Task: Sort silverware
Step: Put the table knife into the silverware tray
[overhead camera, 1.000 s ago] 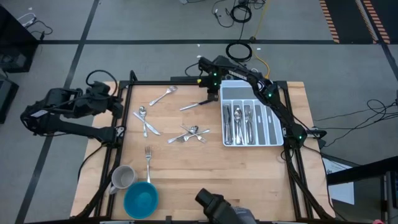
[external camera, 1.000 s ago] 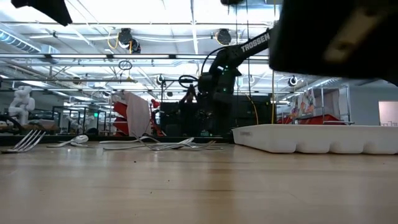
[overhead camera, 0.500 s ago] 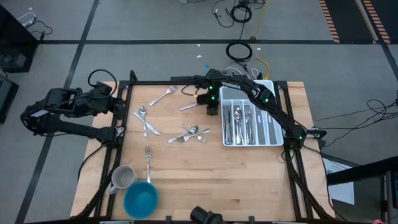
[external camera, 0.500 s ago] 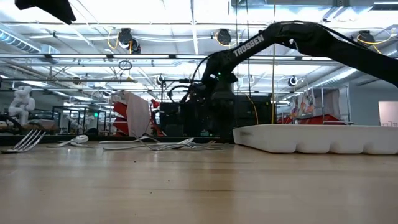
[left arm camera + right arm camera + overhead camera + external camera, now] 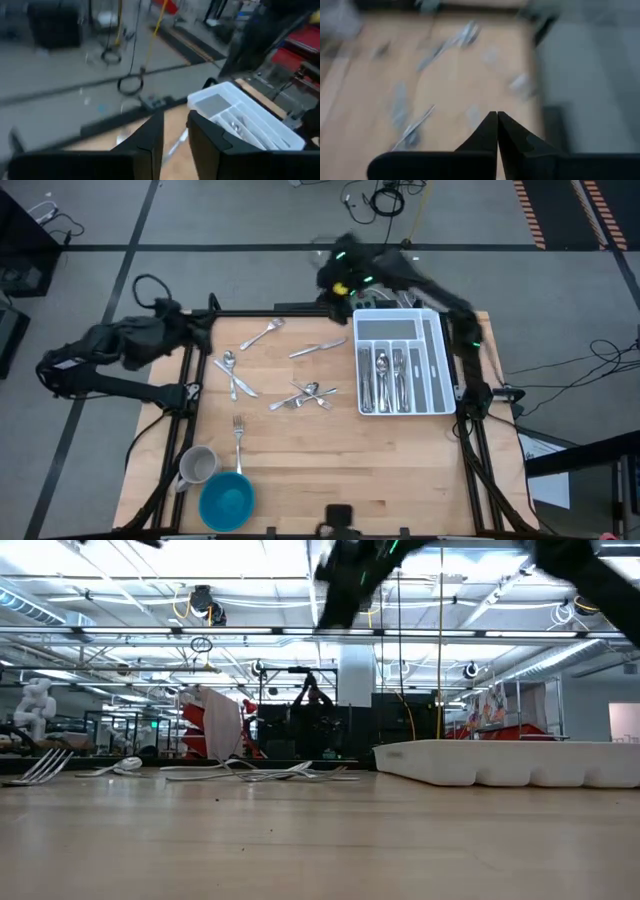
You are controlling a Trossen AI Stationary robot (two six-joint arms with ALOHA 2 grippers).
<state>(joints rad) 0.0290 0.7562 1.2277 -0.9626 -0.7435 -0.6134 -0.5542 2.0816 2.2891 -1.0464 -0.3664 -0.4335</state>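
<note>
Loose silverware lies flat on the wooden table: a spoon (image 5: 262, 335), a knife (image 5: 318, 349), two pieces (image 5: 235, 376), a small pile (image 5: 303, 395) and a fork (image 5: 238, 435). More silverware (image 5: 388, 375) lies in the compartments of the white tray (image 5: 432, 370) at the right. My right gripper (image 5: 335, 275) is blurred, high above the table's far edge, shut and empty (image 5: 496, 116). My left gripper (image 5: 192, 332) hangs over the table's left edge, its fingers apart (image 5: 175, 122) with nothing between them.
A grey mug (image 5: 195, 467) and a blue bowl (image 5: 227, 500) stand at the near left corner. The tray (image 5: 510, 762) is a low wall at the right in the low view. Bare wood (image 5: 350, 470) fills the table's near middle and right.
My right gripper has risen fast from the table beside the tray's far left corner, going up and toward the far edge; the knife there lies where it was. My left gripper has tipped upward and moved a little toward the table.
</note>
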